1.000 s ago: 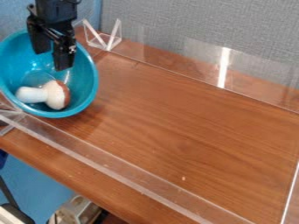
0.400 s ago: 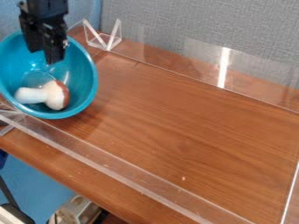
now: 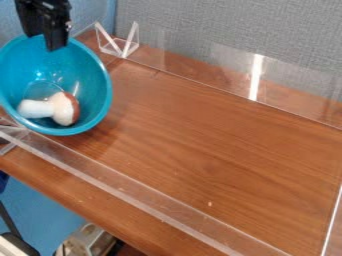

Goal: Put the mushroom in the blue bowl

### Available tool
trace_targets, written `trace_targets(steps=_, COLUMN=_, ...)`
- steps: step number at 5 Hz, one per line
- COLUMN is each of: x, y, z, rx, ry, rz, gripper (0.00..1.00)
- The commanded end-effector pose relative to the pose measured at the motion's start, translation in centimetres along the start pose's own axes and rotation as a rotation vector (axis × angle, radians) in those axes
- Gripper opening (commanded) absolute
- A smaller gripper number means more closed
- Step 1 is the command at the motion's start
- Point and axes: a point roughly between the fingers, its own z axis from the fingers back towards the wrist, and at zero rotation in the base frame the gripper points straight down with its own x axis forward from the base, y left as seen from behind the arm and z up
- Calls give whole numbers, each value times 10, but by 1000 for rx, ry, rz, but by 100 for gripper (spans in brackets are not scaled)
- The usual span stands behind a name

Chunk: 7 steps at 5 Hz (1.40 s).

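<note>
The mushroom (image 3: pixel 48 108) lies on its side in the bottom of the blue bowl (image 3: pixel 83 70), cream stem to the left and reddish-brown cap to the right. The bowl stands at the table's far left. My gripper (image 3: pixel 54 42) hangs above the bowl's back rim, pointing down, clear of the mushroom. Its dark fingers show as two tips side by side with no gap and nothing between them.
The wooden table (image 3: pixel 214 140) is ringed by low clear acrylic walls (image 3: pixel 134 195). A small clear triangular stand (image 3: pixel 120 42) sits just behind the bowl. A grey fabric panel forms the backdrop, and the table's front edge drops off at lower left.
The gripper has risen out of the bowl and drifted left toward its back rim, and its fingers have drawn together. The mushroom stays where it lay in the bowl.
</note>
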Motion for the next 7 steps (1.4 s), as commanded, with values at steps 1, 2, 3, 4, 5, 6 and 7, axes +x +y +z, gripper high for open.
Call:
trace_targets(steps=1, x=11, y=3, z=19, rx=48, ry=-35, rz=21, gripper=100)
trace_targets(steps=2, x=13, y=2, z=13, rx=52, ry=-26, rz=16, gripper=0)
trace_targets(steps=3, x=10, y=-1, z=11, rx=46, ry=-29, rz=9, gripper=100)
trace_targets(steps=4, x=6, y=-2, z=10, rx=40, ry=-35, rz=2, gripper=100)
trace_targets(steps=5, x=3, y=-1, z=9, rx=51, ry=-48, rz=-6, gripper=100)
trace_targets(steps=6, x=7, y=-7, z=13, rx=57, ry=-65, rz=-44, gripper=100)
trace_targets(steps=7, x=10, y=-13, z=17, rx=62, ry=-83, rz=-78, gripper=100)
